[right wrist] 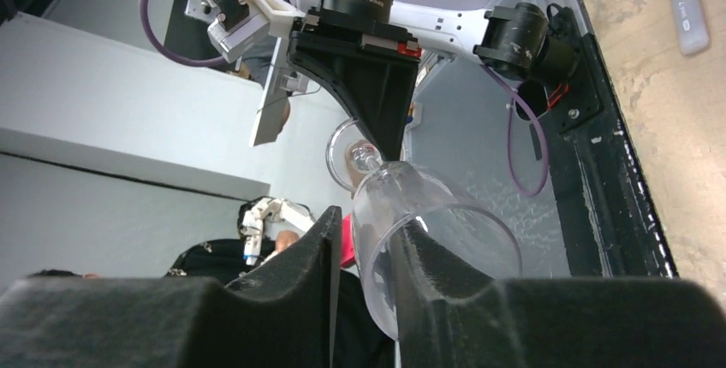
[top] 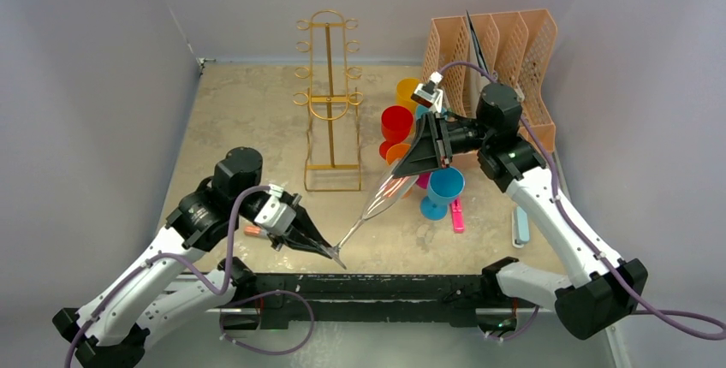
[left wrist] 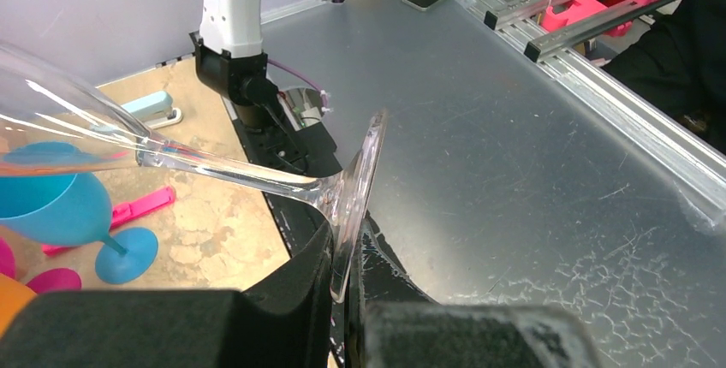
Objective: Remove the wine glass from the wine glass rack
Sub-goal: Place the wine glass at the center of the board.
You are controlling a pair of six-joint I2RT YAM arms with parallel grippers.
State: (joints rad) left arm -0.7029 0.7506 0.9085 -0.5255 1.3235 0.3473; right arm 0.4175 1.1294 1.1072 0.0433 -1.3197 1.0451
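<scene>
Wine glass [top: 383, 197] hung off the rack, slanting in mid-air between my two pincers above the near part of the table [top: 257, 128]. The left gripper [top: 330, 253] was pressed together on the glass's foot, which stood on edge between the pads in the left wrist view [left wrist: 355, 188]. The stem ran up and away to the bowl.

The right gripper [top: 409, 171] stood partly spread astride the bowl's wall [right wrist: 428, 214]. A dark gap showed between one finger [right wrist: 321, 244] and the glass. I could not tell whether the other finger touched it.

Below and just behind the bowl sat a crowd of coloured cups: a blue goblet [top: 443, 190], a red cup [top: 396, 121] and an orange cup [top: 407, 91]. A pink marker [top: 457, 214] lay beside the goblet, with a pale blue stapler [top: 520, 227] further right. A small orange-capped item [top: 252, 231] lay near my left wrist.

The wine glass rack [top: 329, 98] stood upright at mid-table, left of the cups and apart from the glass. The peach file organiser [top: 505, 51] stood in the far right corner, behind my right arm.

My left arm reached low along the near edge, elbow bent, its pincer pointing right and down. My right arm rose from its base, with the forearm angled up and inward and the wrist turned left toward the bowl.
</scene>
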